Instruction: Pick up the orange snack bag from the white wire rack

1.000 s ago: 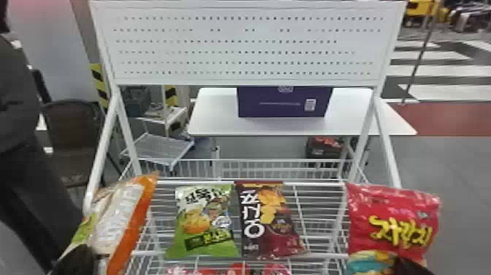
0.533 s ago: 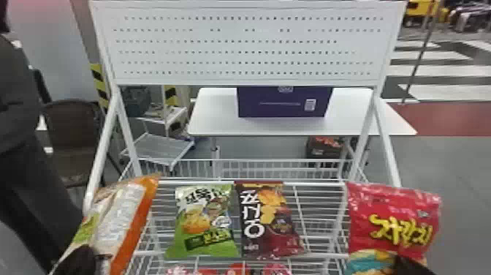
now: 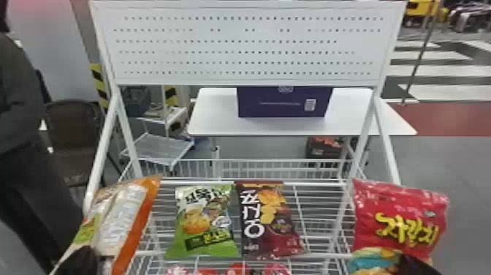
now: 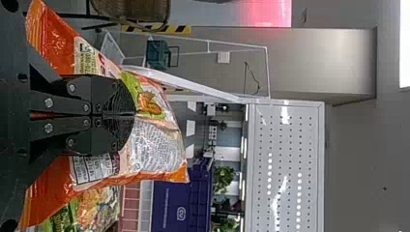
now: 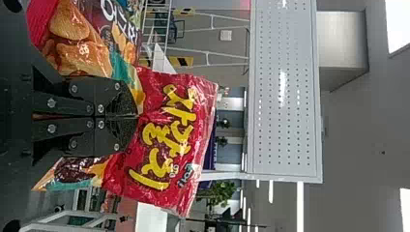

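One orange snack bag [image 3: 120, 215] at the far left, by the left edge of the white wire rack [image 3: 318, 181] and close to its near left corner. Gripped round the middle by the left hand [image 4: 135, 114], closed firmly on the crinkled wrapper. By that grip, probably past the grasp but not rising now; impossible to tell from here whether fully clear of the wires. Next, keep the squeeze, raise gently, then draw back toward the robot, well away from the slanted left post [image 3: 100, 161]. Could catch there, or sag and slip if pinched too loosely.

Tilted, not flat: long axis seen from the head running on a slant, from the near left corner up and inward toward the rack's far edge. Points with the upper end toward that far edge, lower end back toward the robot. Turned with a pale panel of small print toward the head camera.

Rightward, between the rack's side edges, a green bag [image 3: 206, 219], then a dark red bag [image 3: 268, 219] just beside it. Farther along, at the right edge, a bright red bag [image 3: 400, 215], clamped in the right hand [image 5: 139, 116], likewise closed. Best kept steady during the lift at left.
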